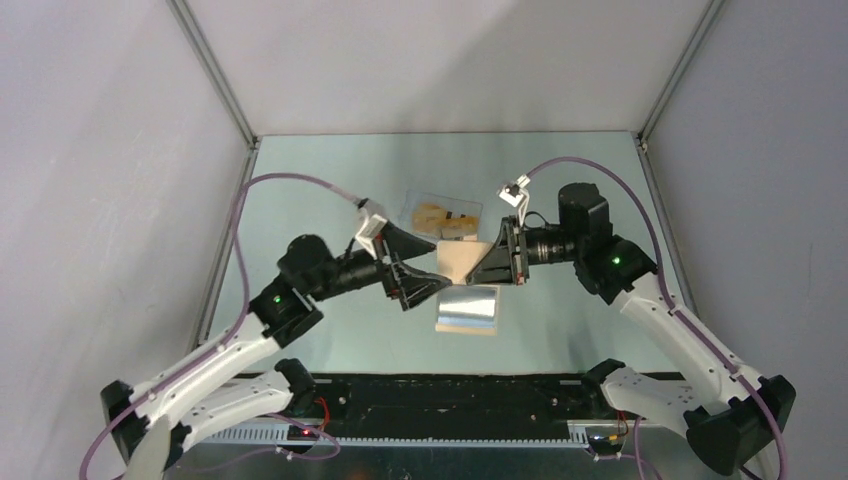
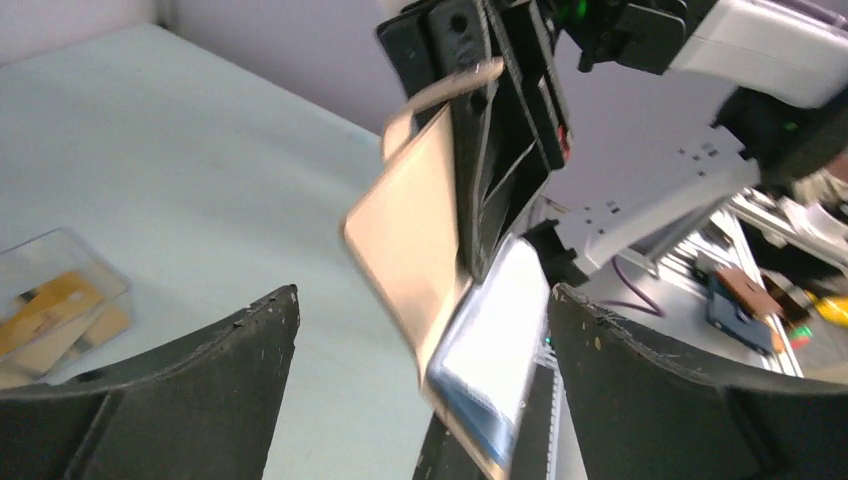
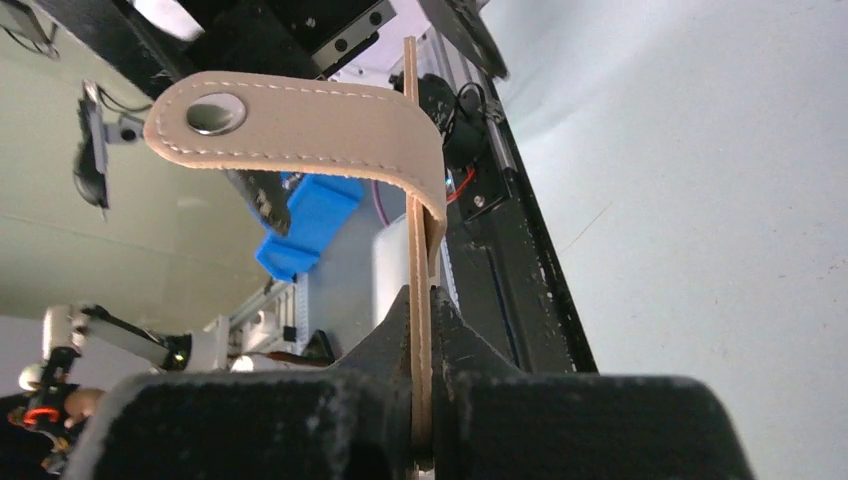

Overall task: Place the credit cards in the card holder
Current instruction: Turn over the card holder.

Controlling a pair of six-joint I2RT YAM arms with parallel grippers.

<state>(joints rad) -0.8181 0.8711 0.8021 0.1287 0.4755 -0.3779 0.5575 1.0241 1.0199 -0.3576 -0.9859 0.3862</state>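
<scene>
Top view, left hand (image 1: pixel 440 267): spread wide, holding nothing; one finger stands on each side of the near end of the card holder (image 1: pixel 462 258), with no contact that can be confirmed.
Top view, right hand (image 1: pixel 490 265): clamped on the far end of the card holder, which it carries above the desk (image 1: pixel 330 200).
Top view, card holder: tan leaf level between the two hands; a pale, shiny leaf (image 1: pixel 468 310) hangs open below it, toward the arm bases.
Top view, credit cards (image 1: pixel 437 215): orange-yellow, lying in the clear tray (image 1: pixel 465 208) on the desk, just behind the two hands (count not legible).

Left wrist view, left hand (image 2: pixel 422 295): both fingers (image 2: pixel 230 360) far apart, with a gap showing between each finger and the holder.
Left wrist view, card holder (image 2: pixel 405 240): tilted, hanging between the fingers, the pale leaf lowest.
Left wrist view, right hand (image 2: pixel 480 200): closed on the upper edge of the tan leaf.
Left wrist view, tray (image 2: pixel 90 265): at the left on the desk, well apart from the holder, cards (image 2: pixel 45 305) inside.

Right wrist view, right hand (image 3: pixel 420 330): pinched tight on the thin edge of the card holder (seen edge-on).
Right wrist view, strap (image 3: pixel 320 125): tan, stitched, curling off the top of the holder to the left, a metal snap (image 3: pixel 215 113) at its end.
</scene>
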